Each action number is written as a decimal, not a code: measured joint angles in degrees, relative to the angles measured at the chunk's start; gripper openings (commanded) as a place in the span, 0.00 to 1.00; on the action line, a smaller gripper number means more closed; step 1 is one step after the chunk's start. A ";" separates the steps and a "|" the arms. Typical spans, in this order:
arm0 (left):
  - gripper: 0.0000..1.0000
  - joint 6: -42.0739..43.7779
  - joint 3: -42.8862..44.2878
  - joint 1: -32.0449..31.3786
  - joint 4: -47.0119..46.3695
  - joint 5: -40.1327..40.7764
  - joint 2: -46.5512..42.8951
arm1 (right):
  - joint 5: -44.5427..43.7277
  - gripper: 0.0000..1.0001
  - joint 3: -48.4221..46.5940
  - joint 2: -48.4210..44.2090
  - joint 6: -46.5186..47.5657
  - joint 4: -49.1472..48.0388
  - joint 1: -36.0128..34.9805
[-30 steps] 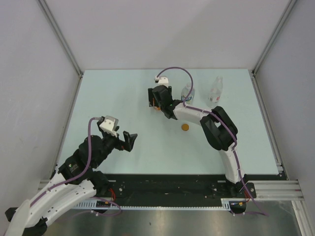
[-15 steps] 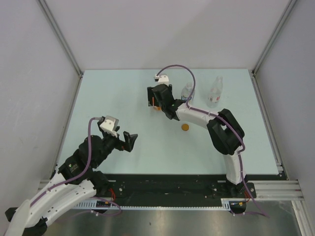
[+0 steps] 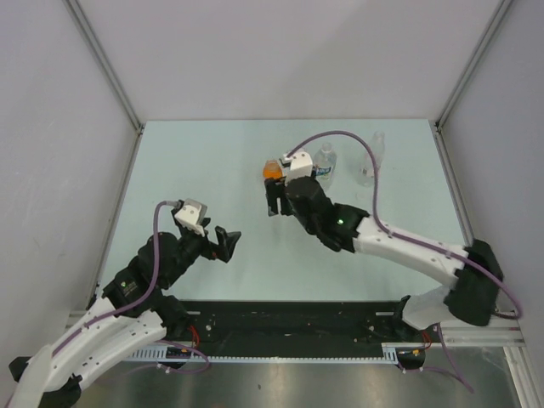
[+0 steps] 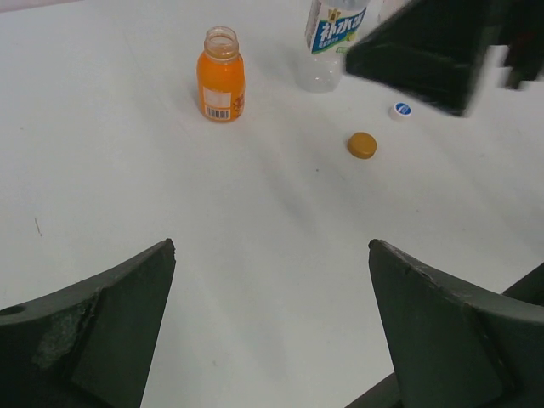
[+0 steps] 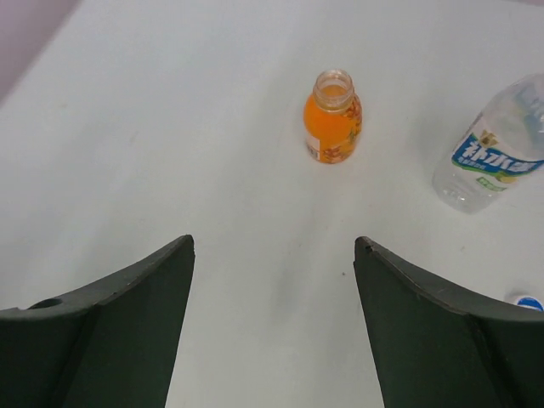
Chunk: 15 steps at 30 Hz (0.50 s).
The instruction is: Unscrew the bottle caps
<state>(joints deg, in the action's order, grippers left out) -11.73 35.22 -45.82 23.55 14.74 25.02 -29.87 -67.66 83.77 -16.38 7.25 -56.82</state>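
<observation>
The orange bottle point(image 5: 333, 115) stands upright toward the far middle of the table point(image 3: 195, 161), and its neck is bare. Its orange cap point(image 4: 362, 145) lies flat on the table nearer the arms. A white cap with a blue mark point(image 4: 401, 110) lies a little beyond it, close to the blue-labelled bottle point(image 5: 495, 146), so two of the three caps look dealt with. The slim bottle point(image 3: 371, 155) stands just right of that one; whether it wears a cap is too small to tell, though I judge it to be the one left. The right gripper point(image 5: 274, 246) hangs over the table with jaws spread wide and empty, facing the orange bottle from the near side. The left gripper point(image 4: 272, 246) is also spread and empty, held well back, probably to keep out of the right arm's point(image 3: 399, 246) way.
</observation>
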 measured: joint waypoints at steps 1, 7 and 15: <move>1.00 -0.33 0.02 0.00 -0.55 0.02 0.42 | -0.92 0.79 1.05 -3.72 0.09 0.85 -1.29; 1.00 -2.91 2.08 0.02 -1.95 -0.20 8.68 | -6.49 0.77 10.43 -24.24 -0.68 4.85 -2.84; 1.00 -8.44 5.64 12.52 -2.47 -4.66 21.00 | -11.87 0.76 26.88 -44.33 -4.94 12.02 -5.73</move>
<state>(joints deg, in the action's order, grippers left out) -20.16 40.86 -33.30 21.08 10.09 46.02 -41.74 -40.77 39.44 -21.32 19.27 -62.54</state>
